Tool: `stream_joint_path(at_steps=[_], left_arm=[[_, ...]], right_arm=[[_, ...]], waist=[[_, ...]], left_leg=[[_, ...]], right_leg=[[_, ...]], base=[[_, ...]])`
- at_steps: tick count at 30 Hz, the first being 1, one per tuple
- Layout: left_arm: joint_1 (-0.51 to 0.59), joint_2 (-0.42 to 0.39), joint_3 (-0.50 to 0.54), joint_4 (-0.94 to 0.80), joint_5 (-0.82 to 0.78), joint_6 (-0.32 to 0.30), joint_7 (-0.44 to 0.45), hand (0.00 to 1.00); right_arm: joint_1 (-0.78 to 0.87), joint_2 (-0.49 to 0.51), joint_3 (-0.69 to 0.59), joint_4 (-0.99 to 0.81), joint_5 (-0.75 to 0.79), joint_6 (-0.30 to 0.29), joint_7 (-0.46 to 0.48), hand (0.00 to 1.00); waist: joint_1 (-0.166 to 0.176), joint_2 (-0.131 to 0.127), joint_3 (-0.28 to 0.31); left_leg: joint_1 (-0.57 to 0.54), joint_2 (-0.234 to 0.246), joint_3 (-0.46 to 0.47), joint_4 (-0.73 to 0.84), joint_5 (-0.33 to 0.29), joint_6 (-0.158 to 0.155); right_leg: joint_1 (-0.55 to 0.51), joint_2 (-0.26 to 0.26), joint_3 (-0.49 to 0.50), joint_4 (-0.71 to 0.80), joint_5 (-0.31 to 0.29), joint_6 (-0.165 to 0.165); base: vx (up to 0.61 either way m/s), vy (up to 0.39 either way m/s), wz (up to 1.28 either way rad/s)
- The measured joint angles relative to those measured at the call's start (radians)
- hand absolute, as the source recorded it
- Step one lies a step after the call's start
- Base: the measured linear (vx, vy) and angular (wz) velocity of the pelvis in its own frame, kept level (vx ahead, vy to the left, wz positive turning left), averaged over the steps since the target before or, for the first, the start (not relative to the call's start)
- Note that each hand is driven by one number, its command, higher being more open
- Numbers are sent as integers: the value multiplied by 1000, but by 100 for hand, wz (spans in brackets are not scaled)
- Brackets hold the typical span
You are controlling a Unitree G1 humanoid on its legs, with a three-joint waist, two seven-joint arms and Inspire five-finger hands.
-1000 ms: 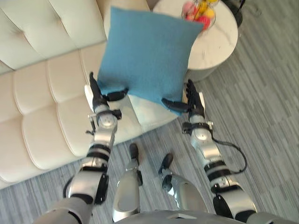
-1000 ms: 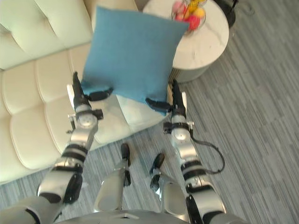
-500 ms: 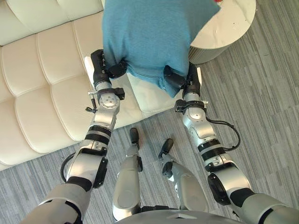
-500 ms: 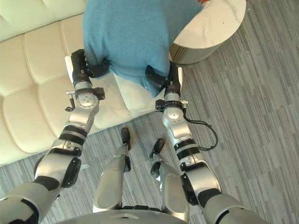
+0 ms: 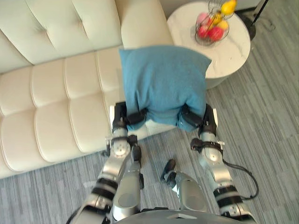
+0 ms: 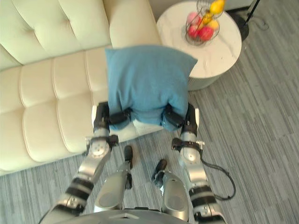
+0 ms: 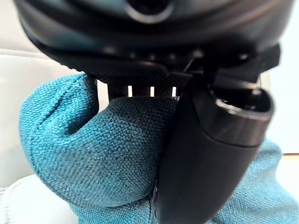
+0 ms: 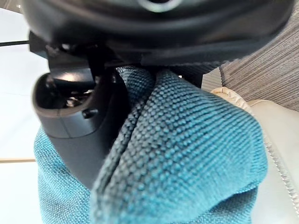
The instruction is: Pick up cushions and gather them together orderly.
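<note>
Evidently the step in hand is a carry: the blue cushion [image 5: 161, 81] stands upright in the air over the right end of the cream sofa [image 5: 51, 88], in front of its armrest [image 5: 142, 23], and it looks clear of the seat. The left hand [image 5: 122, 117] pinches the lower left corner and the right hand [image 5: 204, 122] the lower right corner. In the wrist views the left thumb [image 7: 205, 154] and the right thumb [image 8: 79, 116] each clamp a bunched wad of the teal weave. Held from below like this, the soft bulk sits above both grips and will likely want to flop forward or back. So the two hands should travel together, level and at a fixed spacing, neither stretching the bottom edge nor letting it sag. To the far right stands a round side table [image 5: 233, 51] with a wire fruit basket [image 5: 212, 23], near the cushion's upper corner; any swing should go left along the seat, away from it. To set it down tidily, I would lower the bottom edge onto the seat first and tip the top against the backrest. Then both thumbs should let go at once, only after the sofa bears the weight, so the cushion does not twist.
</note>
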Motion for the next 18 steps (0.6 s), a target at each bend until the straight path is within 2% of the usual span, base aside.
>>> stream_joint_path(at_steps=[5, 6, 7, 8, 9, 11, 12, 13, 14, 15, 16, 17, 18], left_arm=[[64, -11, -25, -34, -19, 0, -29, 0], [71, -12, -30, -34, -21, 0, -30, 0], [71, -14, -33, -34, -23, 0, -30, 0], [69, -27, -38, -35, -24, -1, -34, 0], [70, -31, -44, -35, -25, -2, -35, 0], [76, -33, -62, -34, -34, -2, -35, 0], [78, -33, -69, -34, -35, -2, -35, 0], [79, -34, -89, -34, -35, -4, -37, 0], [78, -35, -94, -34, -35, -6, -38, 0], [72, -31, -118, -33, -35, -16, -45, 0], [67, -21, -134, -31, -35, -19, -55, 0], [67, -18, -138, -31, -35, -19, -55, 0], [70, -7, -149, -28, -36, -19, -60, 0]], right_arm=[[48, -22, -6, -21, -59, 0, 0, 0], [47, -27, -7, -22, -74, 1, 0, 0], [47, -29, -10, -24, -77, 1, 0, 0], [46, -34, -24, -27, -95, 1, -2, 0], [46, -37, -29, -29, -96, 2, -3, 0], [49, -39, -39, -32, -106, 7, -4, 0], [52, -41, -43, -33, -113, 8, -6, 0], [59, -45, -55, -42, -114, 8, -13, 0], [59, -45, -60, -44, -115, 8, -14, 0], [60, -40, -87, -51, -115, 8, -19, 0], [65, -32, -105, -51, -115, 10, -24, 0], [67, -30, -109, -51, -116, 10, -24, 0], [76, -22, -118, -51, -126, 12, -24, 0]], waist=[[-4, 45, -38], [-1, 59, -49], [-3, 63, -53], [-8, 60, -59], [-10, 65, -63], [-14, 76, -88], [-22, 81, -100], [-40, 96, -125], [-45, 98, -130], [-56, 95, -146], [-57, 70, -160], [-56, 65, -164], [-60, 48, -174]], left_leg=[[-1, -14, -93, 40, -9, -11], [-20, -8, -70, 58, -56, 5], [-31, -2, -33, 78, -95, 16], [-67, 23, 62, 188, -172, 56], [-93, 48, 106, 275, -203, 67], [-116, 151, 225, 481, -252, 108], [-114, 179, 253, 505, -255, 111], [-98, 216, 284, 492, -257, 92], [-97, 215, 285, 480, -263, 75], [-88, 180, 289, 422, -276, 28], [-85, 134, 277, 395, -263, 26], [-85, 124, 275, 392, -263, 27], [-78, 86, 259, 383, -260, 32]], right_leg=[[72, -11, -94, -5, -19, 4], [83, -16, -124, -3, -20, 3], [90, -23, -142, -7, -20, 4], [101, -54, -180, -16, -18, 4], [107, -64, -194, -12, -18, 4], [130, -83, -230, -6, -14, 11], [137, -85, -244, -8, -11, 18], [146, -91, -274, -8, -3, 33], [148, -93, -280, -7, -1, 37], [148, -115, -297, -11, 15, 65], [148, -145, -305, -20, 29, 87], [150, -151, -306, -22, 30, 89], [164, -177, -304, -22, 39, 104]], base=[[-19, -27, 58], [-84, -6, 46], [-83, 14, 81], [-38, 53, 75], [-19, 81, 72], [39, 143, 43], [102, 237, 60], [110, 233, 52], [118, 288, 72], [109, 305, 67], [134, 357, 65], [119, 279, 62], [136, 277, 61]])
